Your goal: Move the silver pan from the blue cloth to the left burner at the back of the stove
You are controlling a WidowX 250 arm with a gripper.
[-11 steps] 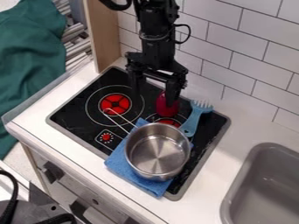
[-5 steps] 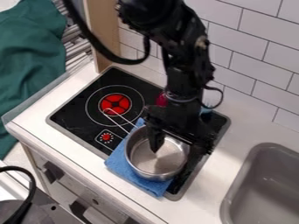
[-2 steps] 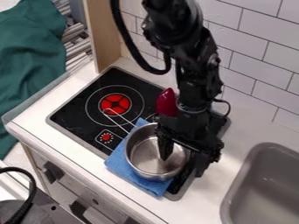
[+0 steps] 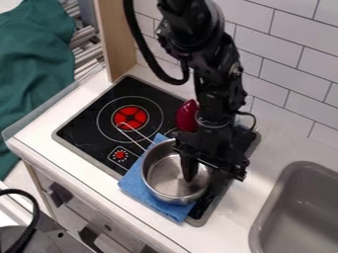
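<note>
Camera view: open hand (image 4: 203, 187) straddles the wall of the metal pot (image 4: 166, 184), on blue cloth (image 4: 141, 186) at the stove's (image 4: 84, 124) front right. Probably light, stiff, slick; pinch rim or wire handle (image 4: 137, 131).

This is a toy kitchen play set. A black stovetop (image 4: 84, 130) with red burner rings and a printed dial is set into a white counter (image 4: 271, 143), with a grey sink basin (image 4: 300, 208) at one side. White rectangular tiles (image 4: 303, 68) line the wall behind, and a metal pot (image 4: 173, 184) sits over a blue cloth (image 4: 134, 183) on the stovetop.
</note>
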